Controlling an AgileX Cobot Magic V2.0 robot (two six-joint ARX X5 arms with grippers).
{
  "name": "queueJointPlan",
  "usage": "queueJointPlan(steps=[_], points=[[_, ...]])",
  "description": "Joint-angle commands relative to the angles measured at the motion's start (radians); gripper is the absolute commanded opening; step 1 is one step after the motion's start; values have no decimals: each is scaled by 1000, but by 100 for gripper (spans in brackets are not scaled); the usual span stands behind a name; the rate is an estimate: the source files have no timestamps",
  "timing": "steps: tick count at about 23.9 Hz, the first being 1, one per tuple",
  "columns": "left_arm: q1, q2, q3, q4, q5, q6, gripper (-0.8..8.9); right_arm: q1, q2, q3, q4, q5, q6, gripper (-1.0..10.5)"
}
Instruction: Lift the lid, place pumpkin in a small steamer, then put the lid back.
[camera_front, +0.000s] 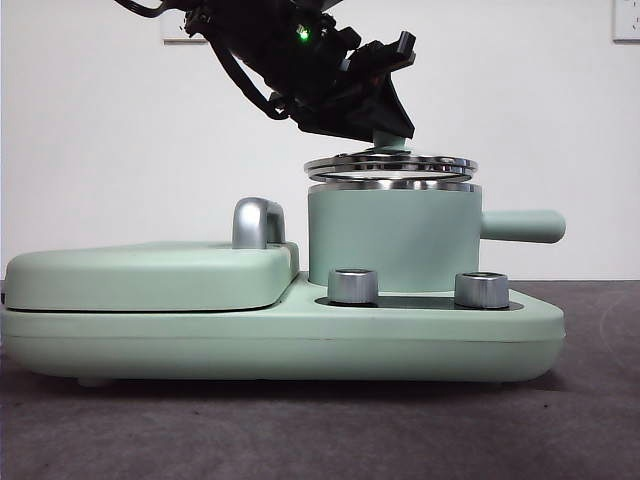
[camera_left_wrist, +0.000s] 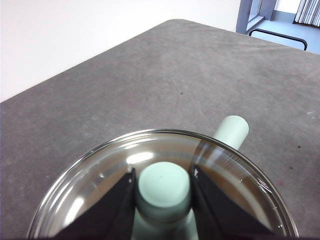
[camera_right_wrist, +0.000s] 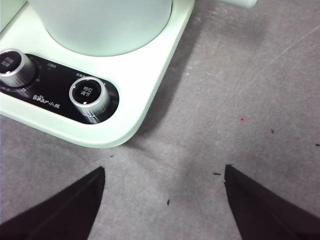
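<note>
**Glass lid held just above the steamer by its knob**

Front view. The mint-green cylindrical small steamer (camera_front: 392, 238) with a steel rim stands on the right half of a mint-green cooker base (camera_front: 280, 340); its straight stubby handle (camera_front: 522, 226) points toward 3 o'clock. The round clear glass lid (camera_front: 390, 165) with a shiny steel rim sits slightly tilted just above the steamer rim, a thin gap showing between the 2 rims. A black arm enters from 11 o'clock and its left gripper (camera_front: 388, 137) is clamped on the lid's small mint-green knob. At 9 o'clock of the steamer lies the flat mint-green griddle cover (camera_front: 150, 275) with a curved steel handle (camera_front: 257, 222). 2 steel dials (camera_front: 353, 286) stand at the front of the base, below the steamer.

Left wrist view. The left gripper's 2 black jaws press against either side of the mint-green knob (camera_left_wrist: 164, 184), gripping it. The glass lid (camera_left_wrist: 90, 175) spreads around the knob, and the steamer's handle (camera_left_wrist: 231, 131) projects beyond the lid rim over the grey table (camera_left_wrist: 150, 75).

Right wrist view. The right gripper (camera_right_wrist: 165, 200) hangs over bare grey table (camera_right_wrist: 240, 90) just beside the base's rounded corner, its 2 jaws spread wide and holding nothing. The steamer wall (camera_right_wrist: 105, 25) and the black control panel with 2 dials (camera_right_wrist: 89, 95) lie beyond it.

The pumpkin appears in none of the 3 views.
</note>
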Motion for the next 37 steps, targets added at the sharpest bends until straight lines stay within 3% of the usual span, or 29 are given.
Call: queueJointPlan(steps=[1,26,28,30,31,37], points=[[-10,3,24,38,1,3,16,8,5,0,7,2,3,368],[-10,71,24,43,26,-1,23,8,5,1,7,9,3,368],[-10,68,24,39,39,-7,152,8,5,0,7,9,3,368],[-10,56,24,1,39,-16,394,8,5,1,7,9,3,368],[-9,39,24,-48,39,-17,429,8,5,0,7,9,3,368],[20,-168,24,-383,39,-38,393,8,5,1,10,6,3,368]])
